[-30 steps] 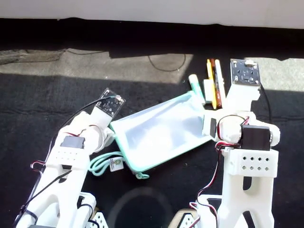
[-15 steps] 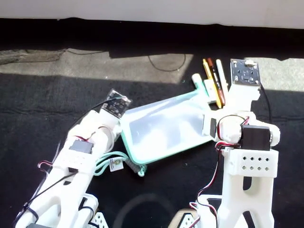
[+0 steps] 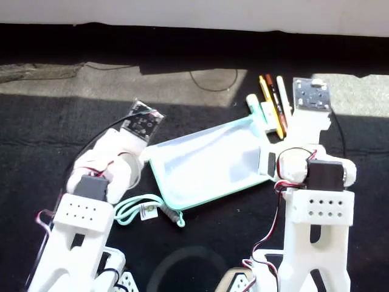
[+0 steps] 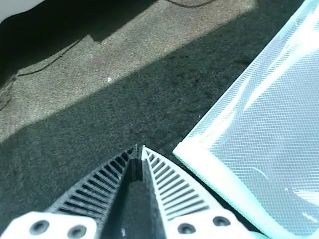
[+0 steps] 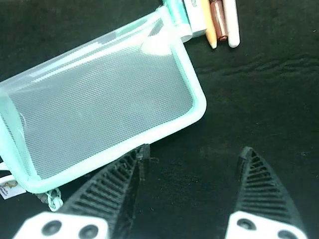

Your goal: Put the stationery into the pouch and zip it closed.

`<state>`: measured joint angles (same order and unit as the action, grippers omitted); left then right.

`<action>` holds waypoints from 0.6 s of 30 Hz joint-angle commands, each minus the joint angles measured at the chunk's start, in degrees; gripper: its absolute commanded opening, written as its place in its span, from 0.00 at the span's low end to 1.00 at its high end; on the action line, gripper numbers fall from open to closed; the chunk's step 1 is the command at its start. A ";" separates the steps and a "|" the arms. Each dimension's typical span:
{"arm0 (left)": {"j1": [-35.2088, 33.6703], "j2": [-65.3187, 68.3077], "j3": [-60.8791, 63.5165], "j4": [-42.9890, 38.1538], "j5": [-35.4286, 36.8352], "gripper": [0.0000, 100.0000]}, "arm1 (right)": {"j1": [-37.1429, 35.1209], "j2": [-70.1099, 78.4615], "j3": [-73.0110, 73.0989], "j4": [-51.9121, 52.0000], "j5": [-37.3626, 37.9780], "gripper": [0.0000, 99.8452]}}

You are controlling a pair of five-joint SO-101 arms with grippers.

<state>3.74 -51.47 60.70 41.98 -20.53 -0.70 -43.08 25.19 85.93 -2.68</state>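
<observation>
At mid-table, the translucent mint-trimmed mesh pouch point(image 3: 206, 164) lies flat. The left gripper point(image 4: 137, 149), fingers pressed together and empty, sits beside one corner; the right gripper point(image 5: 194, 152) is spread wide opposite. The coloured pens and markers point(image 3: 270, 106) lie outside against the far corner: loading seems pending; next, grasp one pen.

Two arms, side by side
The left gripper point(image 4: 137, 148) was pinched closed; the right gripper point(image 5: 195, 149) gaped wide apart.
</observation>
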 commanded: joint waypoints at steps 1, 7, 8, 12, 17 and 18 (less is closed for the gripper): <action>-6.20 -4.26 -2.95 1.67 0.18 0.01 | -9.01 -0.31 3.30 -2.24 -0.44 0.28; -23.34 -4.70 0.04 2.29 0.35 0.14 | -19.74 -0.22 15.96 -15.25 6.33 0.41; -25.45 -4.70 0.75 2.37 0.35 0.17 | -19.82 -0.22 18.77 -16.13 10.11 0.41; -30.64 -4.70 3.56 2.29 0.35 0.21 | -19.82 -0.31 27.74 -15.16 27.87 0.39; -31.08 -4.70 6.11 2.20 0.35 0.21 | -19.82 -0.31 29.14 -23.69 32.00 0.38; -30.73 -4.70 6.11 2.20 0.35 0.21 | -19.82 -0.22 29.41 -24.84 32.00 0.38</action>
<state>-26.86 -54.90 67.03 43.91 -20.53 -20.22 -43.08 54.55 65.36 27.65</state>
